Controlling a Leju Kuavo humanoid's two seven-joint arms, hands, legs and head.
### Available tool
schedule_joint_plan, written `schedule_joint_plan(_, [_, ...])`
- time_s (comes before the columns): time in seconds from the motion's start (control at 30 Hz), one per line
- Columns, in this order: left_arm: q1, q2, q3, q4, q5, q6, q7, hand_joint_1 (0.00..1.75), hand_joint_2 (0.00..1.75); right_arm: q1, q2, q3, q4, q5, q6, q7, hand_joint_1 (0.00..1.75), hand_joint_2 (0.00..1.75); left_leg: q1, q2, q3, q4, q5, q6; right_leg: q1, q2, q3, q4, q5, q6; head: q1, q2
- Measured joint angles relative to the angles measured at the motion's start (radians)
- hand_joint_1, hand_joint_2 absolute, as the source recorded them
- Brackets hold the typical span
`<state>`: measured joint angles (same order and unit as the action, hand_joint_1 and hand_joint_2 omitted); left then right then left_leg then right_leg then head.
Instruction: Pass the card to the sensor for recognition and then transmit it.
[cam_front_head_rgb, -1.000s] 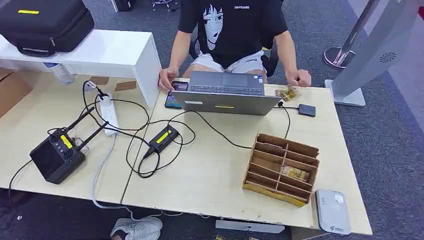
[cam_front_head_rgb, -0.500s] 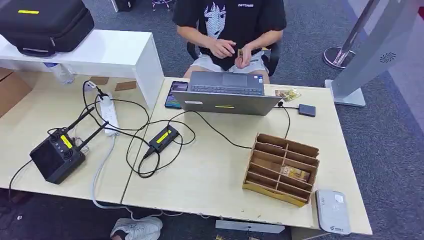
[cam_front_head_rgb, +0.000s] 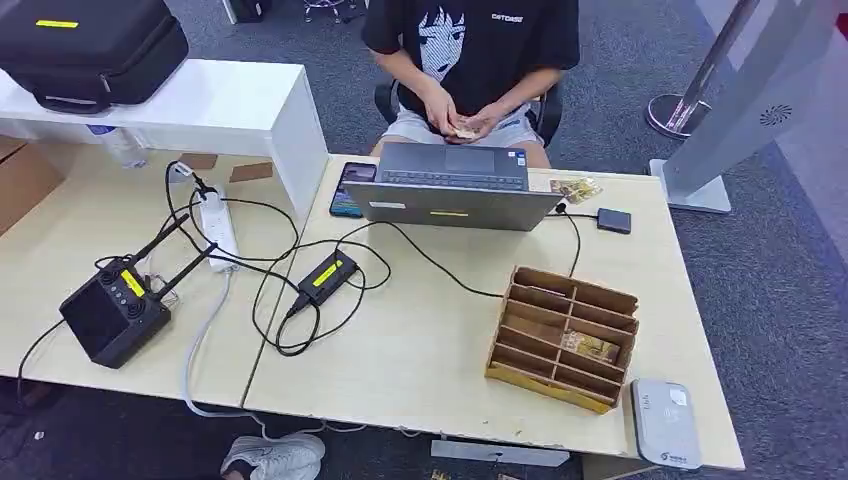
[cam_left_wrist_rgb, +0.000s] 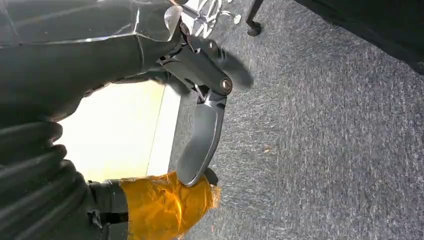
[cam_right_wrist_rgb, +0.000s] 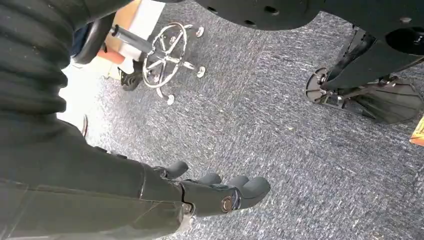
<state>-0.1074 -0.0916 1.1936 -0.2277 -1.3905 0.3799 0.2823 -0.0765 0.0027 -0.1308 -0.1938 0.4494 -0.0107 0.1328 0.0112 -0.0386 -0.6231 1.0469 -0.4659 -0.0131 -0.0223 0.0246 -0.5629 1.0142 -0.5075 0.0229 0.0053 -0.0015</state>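
Both of my arms hang at my sides over grey carpet. My right robot hand (cam_right_wrist_rgb: 220, 192) points out over the floor with its dark fingers lying side by side, nearly straight and a little apart, holding nothing. My left robot hand (cam_left_wrist_rgb: 200, 135) shows a grey thumb reaching away from the ribbed cover, beside a patch of amber tape (cam_left_wrist_rgb: 162, 202); nothing lies against the thumb, but I cannot tell how its other fingers sit.

One card (cam_front_head_rgb: 588, 347) lies flat in a slot of the brown cardboard organizer (cam_front_head_rgb: 563, 337) on the counter (cam_front_head_rgb: 420, 340), its long axis running along the slot, roughly crosswise to me and slightly tilted. More cards (cam_front_head_rgb: 574, 187) rest at the counter's far edge beside the open laptop (cam_front_head_rgb: 450, 187). The white sensor (cam_front_head_rgb: 665, 423) sits at the near right corner, just beside the organizer; its markings are too small to read.

Across the counter a person (cam_front_head_rgb: 470, 60) in a black printed T-shirt holds a small card (cam_front_head_rgb: 466, 131) in both hands above the lap. The shirt carries small white lettering I cannot make out
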Motion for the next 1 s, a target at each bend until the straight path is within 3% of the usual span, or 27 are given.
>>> schedule_joint_plan(0.67, [0.000, 0.000, 0.000, 0.000, 0.002, 0.001, 0.005, 0.00, 1.75, 0.000, 0.003, -0.004, 0.000, 0.006, -0.001, 0.002, 0.00, 1.75, 0.000, 0.000, 0.000, 0.000, 0.000, 0.000, 0.000, 0.000, 0.000, 0.000, 0.000, 0.000, 0.000, 0.000])
schedule_joint_plan(0.7, [0.000, 0.000, 0.000, 0.000, 0.005, 0.001, 0.008, 0.00, 0.00, 0.000, 0.003, -0.004, 0.000, 0.006, -0.001, 0.002, 0.00, 1.75, 0.000, 0.000, 0.000, 0.000, 0.000, 0.000, 0.000, 0.000, 0.000, 0.000, 0.000, 0.000, 0.000, 0.000])
schedule_joint_plan(1.0, [0.000, 0.000, 0.001, 0.000, 0.015, 0.002, 0.018, 0.00, 0.00, 0.000, 0.003, -0.005, 0.000, 0.009, -0.001, 0.003, 0.00, 1.75, 0.000, 0.000, 0.000, 0.000, 0.000, 0.000, 0.000, 0.000, 0.000, 0.000, 0.000, 0.000, 0.000, 0.000])
